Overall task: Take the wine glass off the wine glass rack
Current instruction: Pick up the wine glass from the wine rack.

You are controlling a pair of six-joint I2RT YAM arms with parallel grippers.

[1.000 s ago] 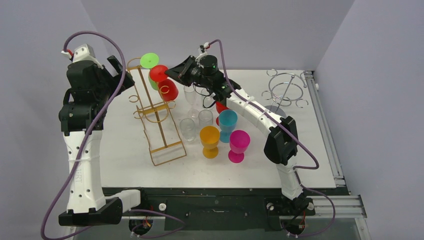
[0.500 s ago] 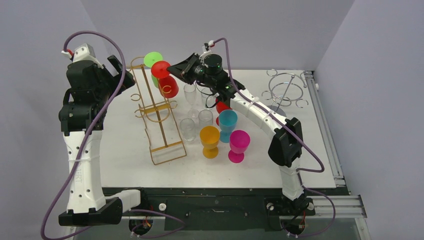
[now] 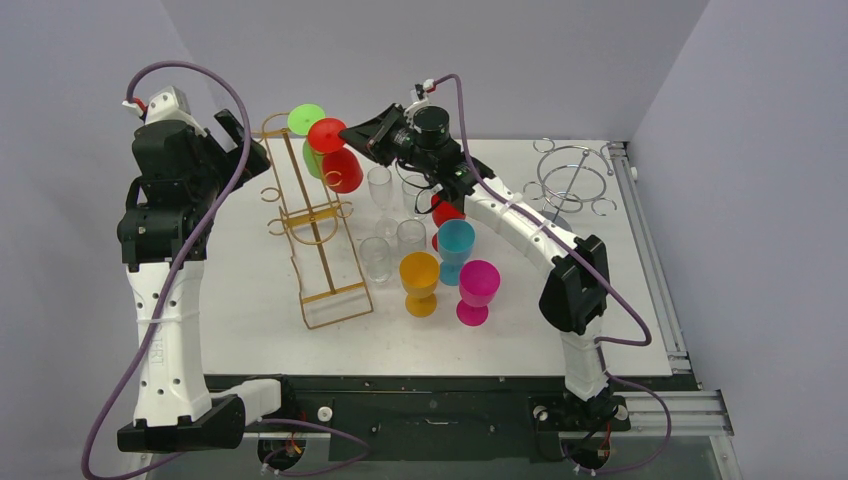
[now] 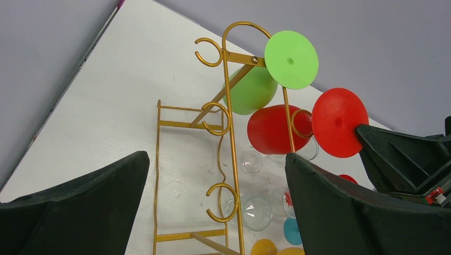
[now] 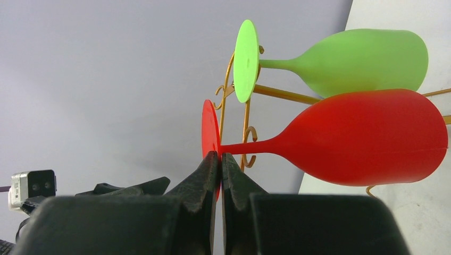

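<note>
Red wine glass (image 5: pixel 367 138), foot clamped between right gripper (image 5: pixel 219 155) fingers (image 5: pixel 205 175).

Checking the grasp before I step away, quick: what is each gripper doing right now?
Left gripper: open, holding nothing.
Right gripper: closed on the foot of the red wine glass.

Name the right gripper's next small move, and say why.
Probably settle the red wine glass into its hook on the gold rack. The right gripper is shut on its base, its stem seems to sit in the hook, and the green glass hangs close.
</note>
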